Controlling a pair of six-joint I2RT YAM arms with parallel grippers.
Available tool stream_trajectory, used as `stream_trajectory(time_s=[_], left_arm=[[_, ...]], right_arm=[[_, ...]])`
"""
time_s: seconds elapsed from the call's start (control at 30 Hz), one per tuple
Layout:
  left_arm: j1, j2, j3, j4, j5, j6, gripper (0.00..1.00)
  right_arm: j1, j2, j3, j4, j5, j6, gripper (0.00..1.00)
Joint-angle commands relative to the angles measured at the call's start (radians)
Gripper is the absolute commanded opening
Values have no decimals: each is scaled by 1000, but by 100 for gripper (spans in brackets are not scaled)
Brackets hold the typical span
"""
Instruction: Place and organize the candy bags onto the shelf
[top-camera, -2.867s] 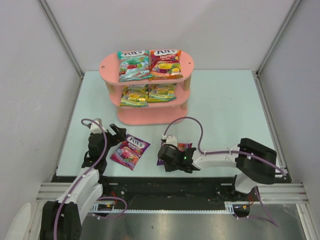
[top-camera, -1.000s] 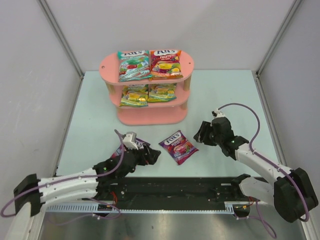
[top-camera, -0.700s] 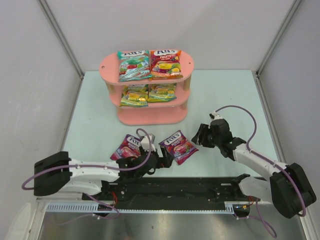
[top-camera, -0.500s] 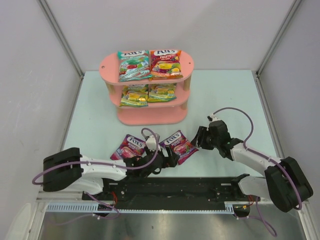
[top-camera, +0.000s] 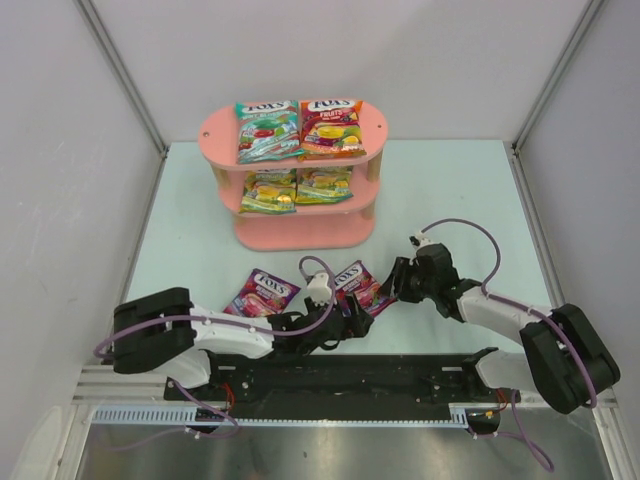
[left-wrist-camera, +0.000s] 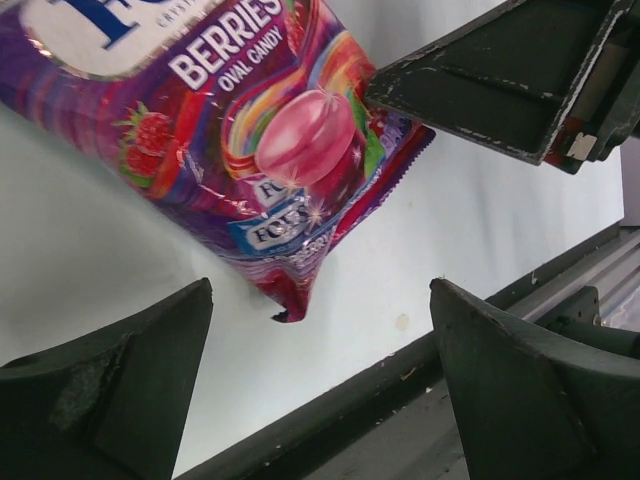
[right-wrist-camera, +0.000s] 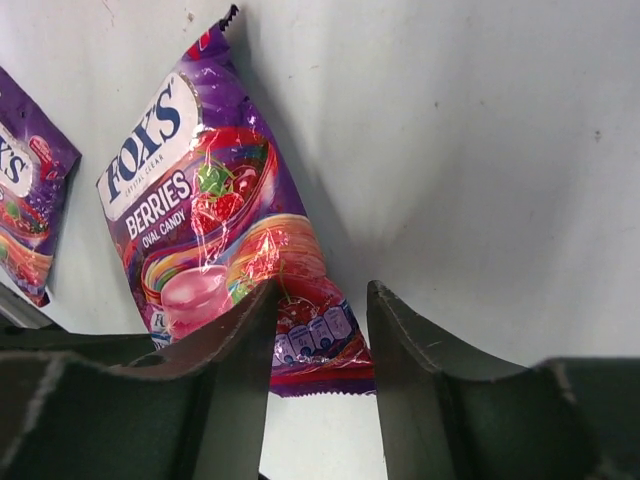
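The pink shelf stands at the back. Its top tier holds a teal bag and a red-orange bag. Its middle tier holds two yellow-green bags. Two purple bags lie on the table. One purple bag lies at the left. The other purple bag lies between my grippers. My left gripper is wide open, just short of that bag's near corner. My right gripper is narrowly open, its jaws astride the bag's right edge.
The table's black front rail runs right under my left gripper. The left purple bag also shows in the right wrist view. The right gripper's finger shows in the left wrist view, against the bag. Grey walls enclose the table.
My left arm has swept right along the front edge to the middle purple bag. My right gripper has moved right, then slightly left up to the same bag, which shifted slightly left.
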Motion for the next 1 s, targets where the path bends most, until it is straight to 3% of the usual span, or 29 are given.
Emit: stream_trajectory(time_s=[0.0, 0.13, 0.4, 0.63, 0.97], left_arm=[[-16, 35, 72, -34, 32, -71, 93], [-22, 50, 67, -50, 27, -108, 87], [-26, 35, 53, -123, -17, -145, 81], [-29, -23, 24, -220, -89, -171, 84], [-29, 30, 27, -154, -96, -173, 82]], right_arm=[[15, 8, -19, 57, -43, 7, 45], [39, -15, -36, 67, -51, 17, 43], [51, -47, -65, 93, -77, 37, 29], [62, -60, -65, 86, -69, 36, 40], [79, -84, -73, 98, -86, 48, 43]])
